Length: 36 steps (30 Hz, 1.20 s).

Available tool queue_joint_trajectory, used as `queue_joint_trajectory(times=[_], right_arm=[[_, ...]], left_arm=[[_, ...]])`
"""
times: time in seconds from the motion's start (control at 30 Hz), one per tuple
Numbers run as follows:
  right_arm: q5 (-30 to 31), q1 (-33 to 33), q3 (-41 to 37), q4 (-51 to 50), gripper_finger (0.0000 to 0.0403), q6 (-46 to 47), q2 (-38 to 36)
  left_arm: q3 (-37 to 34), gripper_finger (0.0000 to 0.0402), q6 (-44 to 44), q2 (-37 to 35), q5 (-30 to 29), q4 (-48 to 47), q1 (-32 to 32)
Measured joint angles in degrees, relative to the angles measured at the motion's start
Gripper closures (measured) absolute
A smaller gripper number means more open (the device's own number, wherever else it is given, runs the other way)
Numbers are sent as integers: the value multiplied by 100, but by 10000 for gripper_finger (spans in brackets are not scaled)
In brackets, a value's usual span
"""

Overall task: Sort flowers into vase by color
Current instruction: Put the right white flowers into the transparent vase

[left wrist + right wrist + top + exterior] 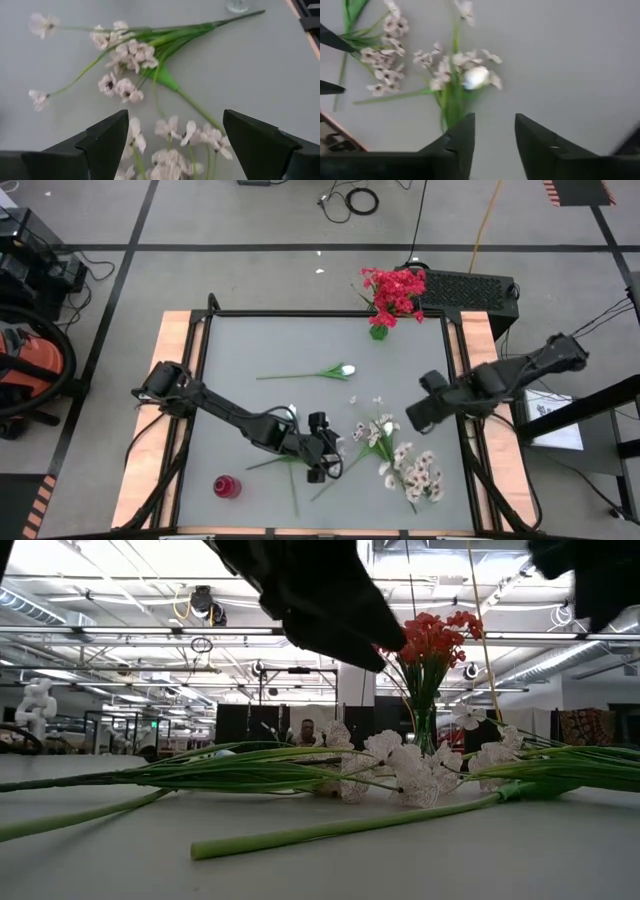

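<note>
Red blossoms (395,288) stand in a clear glass vase (378,331) at the table's far edge, also seen in the low view (432,638). A white tulip bud (345,370) lies on its side mid-table. Two pale pink-white sprays (376,430) (416,474) lie near the front right. My left gripper (326,448) hovers open just left of them, and its wrist view shows them beyond the fingers (127,55). My right gripper (416,418) hangs open on their right, above the sprays and a white bud (476,77).
A small red round object (227,486) sits near the front left corner. Loose green stems (292,472) lie under and beside the left gripper, and stems cross the foreground of the low view (330,828). A dark keyboard-like box (468,290) lies beyond the far right corner.
</note>
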Motion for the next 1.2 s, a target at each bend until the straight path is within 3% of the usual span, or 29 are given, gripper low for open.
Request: queue_joint_trajectory(times=[0.17, 0.33, 0.77, 0.97, 1.2], right_arm=[[-566, -675, 0, 951, 213, -1022, 726], [-969, -812, -2, 1250, 183, -1452, 1558], [-1304, -502, -9, 1977, 185, -1318, 3256], [-1473, -488, -9, 2342, 223, -1520, 3774], [-1363, -467, -9, 2506, 359, -1820, 3840]], left_arm=[[0, 73, -195, -157, -1, -348, -46], [-2, 73, -416, -286, -1, -718, -159], [-4, 73, -544, -285, -7, -791, -480], [-4, 73, -545, -285, -9, -795, -490], [-4, 73, -534, -285, -22, -793, -486]])
